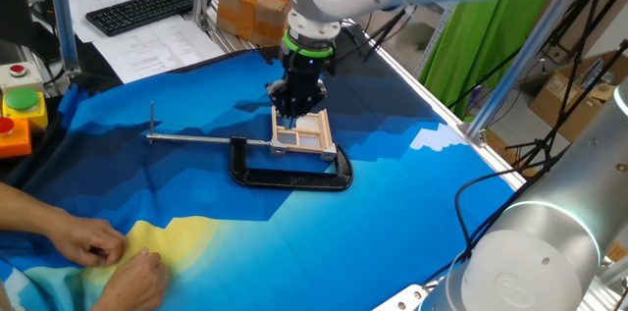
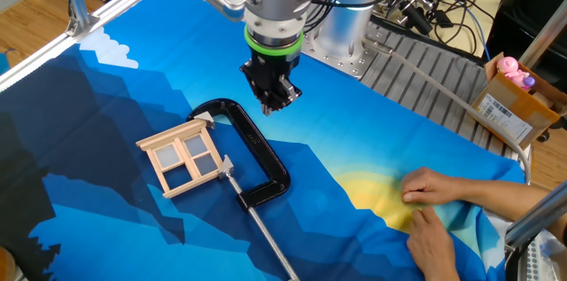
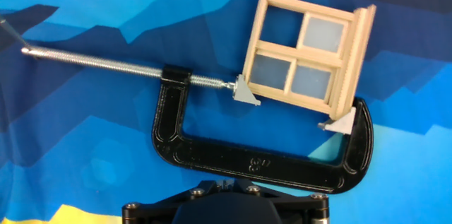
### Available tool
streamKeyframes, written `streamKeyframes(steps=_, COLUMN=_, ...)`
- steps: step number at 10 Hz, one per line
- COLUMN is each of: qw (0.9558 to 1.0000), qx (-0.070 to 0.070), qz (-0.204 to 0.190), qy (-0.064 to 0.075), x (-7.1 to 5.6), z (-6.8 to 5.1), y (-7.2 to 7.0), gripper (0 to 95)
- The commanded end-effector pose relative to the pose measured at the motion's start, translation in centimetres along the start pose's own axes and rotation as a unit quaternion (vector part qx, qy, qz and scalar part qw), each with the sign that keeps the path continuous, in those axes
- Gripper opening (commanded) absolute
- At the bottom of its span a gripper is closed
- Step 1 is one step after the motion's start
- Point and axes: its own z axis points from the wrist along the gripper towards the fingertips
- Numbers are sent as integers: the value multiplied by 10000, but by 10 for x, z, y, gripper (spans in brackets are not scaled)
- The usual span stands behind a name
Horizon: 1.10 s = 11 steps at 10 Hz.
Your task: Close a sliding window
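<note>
The sliding window (image 1: 302, 132) is a small pale wooden frame with crossbars and translucent panes. It lies flat on the blue cloth, held between the pads of a black C-clamp (image 1: 290, 175). It also shows in the other fixed view (image 2: 186, 159) and in the hand view (image 3: 307, 58). My gripper (image 2: 275, 101) hangs above the cloth just beyond the clamp's curved back, apart from the window. Its fingers look pressed together and hold nothing. In the hand view only the gripper's dark base (image 3: 224, 206) shows at the bottom edge.
The clamp's long threaded bar (image 3: 99, 63) runs left across the cloth. A person's hands (image 2: 440, 203) hold the cloth at its yellow end. A keyboard (image 1: 142, 7), papers, a button box (image 1: 20, 105) and cardboard boxes (image 1: 250, 5) sit beyond the cloth.
</note>
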Motion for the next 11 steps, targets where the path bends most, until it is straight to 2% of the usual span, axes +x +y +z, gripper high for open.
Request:
streamKeyframes(steps=1, qw=10000, qx=-58, qz=-9, qy=-11, x=0, z=3, y=2, gripper=0)
streamKeyframes(steps=2, qw=10000, qx=-61, qz=70, qy=-11, x=-1, z=5, y=3, gripper=0)
streamKeyframes(steps=3, qw=9997, qx=-61, qz=247, qy=26, x=-12, z=11, y=6, gripper=0)
streamKeyframes(steps=4, qw=9997, qx=-30, qz=253, qy=70, x=-34, z=17, y=4, gripper=0)
streamKeyframes(steps=5, qw=9998, qx=-1, qz=196, qy=97, x=-50, z=21, y=-1, gripper=0)
streamKeyframes(steps=6, qw=9998, qx=48, qz=121, qy=163, x=-72, z=26, y=-15, gripper=0)
streamKeyframes(steps=8, qw=9998, qx=121, qz=56, qy=179, x=-89, z=34, y=-41, gripper=0)
streamKeyframes(steps=10, qw=9997, qx=127, qz=75, qy=171, x=-95, z=42, y=-62, gripper=0)
streamKeyframes(steps=11, qw=9996, qx=184, qz=174, qy=139, x=-96, z=46, y=-69, gripper=0)
